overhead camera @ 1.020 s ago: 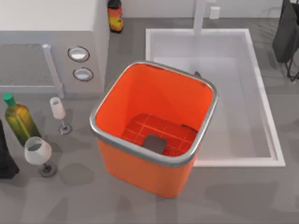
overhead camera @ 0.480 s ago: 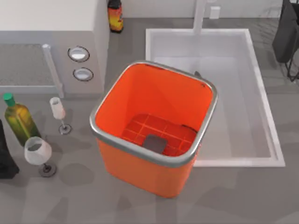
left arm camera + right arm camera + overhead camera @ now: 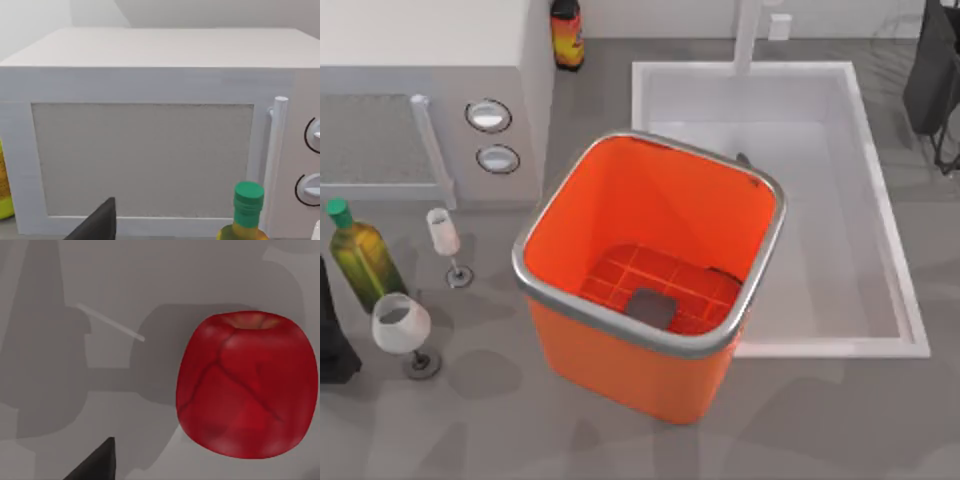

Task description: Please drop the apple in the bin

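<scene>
- Apple [image 3: 247,385] resting on grey counter, close under right gripper [image 3: 95,462]; not grasped, placed for pickup.
- Finger opening on either gripper: cannot tell.
- Bin [image 3: 650,345] upright mid-table beside sink [image 3: 890,260], mouth clear for drop.
- Left gripper [image 3: 97,225] parked facing microwave [image 3: 150,140].

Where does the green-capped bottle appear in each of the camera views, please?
Top view: the green-capped bottle stands near the table's left edge, in front of the microwave.
Left wrist view: the bottle rises in front of the microwave door, close to the door handle.
Right wrist view: this camera faces the apple on the grey surface.
Shared landmark: the microwave's door handle.
</scene>
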### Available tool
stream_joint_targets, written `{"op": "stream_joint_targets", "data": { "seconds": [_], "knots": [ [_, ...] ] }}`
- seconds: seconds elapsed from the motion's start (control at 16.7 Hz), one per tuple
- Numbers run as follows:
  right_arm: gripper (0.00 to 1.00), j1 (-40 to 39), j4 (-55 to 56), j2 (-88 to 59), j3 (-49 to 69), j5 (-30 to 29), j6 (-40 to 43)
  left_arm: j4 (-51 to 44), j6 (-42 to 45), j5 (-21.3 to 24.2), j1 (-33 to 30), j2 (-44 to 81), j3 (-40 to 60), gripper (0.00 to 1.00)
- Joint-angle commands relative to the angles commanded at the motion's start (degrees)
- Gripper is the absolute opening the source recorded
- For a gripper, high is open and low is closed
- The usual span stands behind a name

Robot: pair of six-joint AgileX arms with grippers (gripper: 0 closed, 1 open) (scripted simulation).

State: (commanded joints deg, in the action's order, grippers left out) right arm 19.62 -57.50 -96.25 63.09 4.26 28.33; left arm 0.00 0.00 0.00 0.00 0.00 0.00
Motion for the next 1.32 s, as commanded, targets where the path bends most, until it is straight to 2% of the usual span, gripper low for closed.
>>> {"op": "stream_joint_targets", "data": {
  "seconds": [0.18,0.66,0.96,1.32],
  "knots": [
    [1.0,0.3,1.9,-0.1,-1.9,0.0,0.1,0.0,0.0,0.0,0.0,0.0,0.0,1.0],
    [1.0,-0.5,15.2,-6.3,-9.2,0.0,-0.9,0.0,0.0,0.0,0.0,0.0,0.0,1.0],
    [1.0,-0.9,16.4,-7.4,-9.1,0.1,-1.2,0.0,0.0,0.0,0.0,0.0,0.0,1.0],
    [0.55,-0.9,16.4,-7.4,-9.1,0.1,-1.2,0.0,0.0,0.0,0.0,0.0,0.0,1.0]
  ]
}}
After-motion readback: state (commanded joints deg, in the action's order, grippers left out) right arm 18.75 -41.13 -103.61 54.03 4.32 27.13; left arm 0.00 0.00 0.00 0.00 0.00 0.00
